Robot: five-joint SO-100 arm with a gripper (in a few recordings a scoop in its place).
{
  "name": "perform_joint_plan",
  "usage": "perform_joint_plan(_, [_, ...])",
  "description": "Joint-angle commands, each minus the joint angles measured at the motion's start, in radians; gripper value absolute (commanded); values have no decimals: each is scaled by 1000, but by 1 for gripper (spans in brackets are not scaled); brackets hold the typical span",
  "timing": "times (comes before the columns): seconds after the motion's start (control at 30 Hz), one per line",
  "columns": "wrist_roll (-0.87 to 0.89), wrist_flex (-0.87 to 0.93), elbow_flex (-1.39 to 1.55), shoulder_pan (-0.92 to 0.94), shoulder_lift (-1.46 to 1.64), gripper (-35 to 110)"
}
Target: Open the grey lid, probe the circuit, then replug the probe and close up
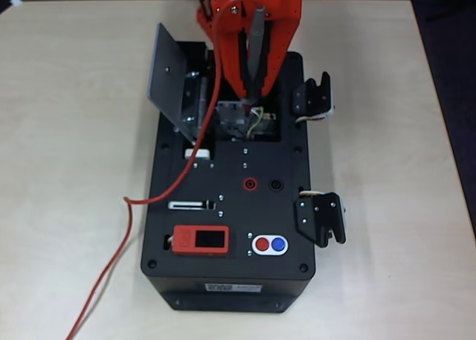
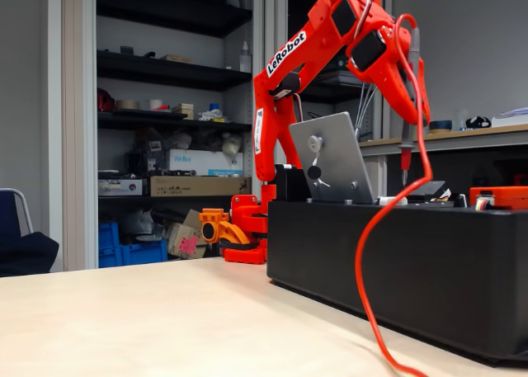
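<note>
Your gripper (image 1: 249,72) is clamped on the probe (image 1: 255,53), held upright with its tip down over the circuit (image 1: 249,123) in the open compartment of the black box (image 1: 223,280) on the desk (image 1: 67,169). The grey lid (image 1: 172,79) stands raised on its hinge. The red cable (image 1: 119,243) trails off the box.

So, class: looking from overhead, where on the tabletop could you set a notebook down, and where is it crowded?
Bare tabletop lies left of the black box body, above the thin red cable, and also to the right beyond the black side latches. It is crowded at the box's far end: the raised flat light-grey metal lid, the orange gripper holding the slim grey probe.
</note>
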Motion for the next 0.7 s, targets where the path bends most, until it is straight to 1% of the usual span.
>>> perform_joint_plan(0.0, [-20,11,32,9,89,0])
perform_joint_plan(0.23, [-71,15,132,48,186,0])
perform_joint_plan(0.67, [-91,-75,374,61,341,0])
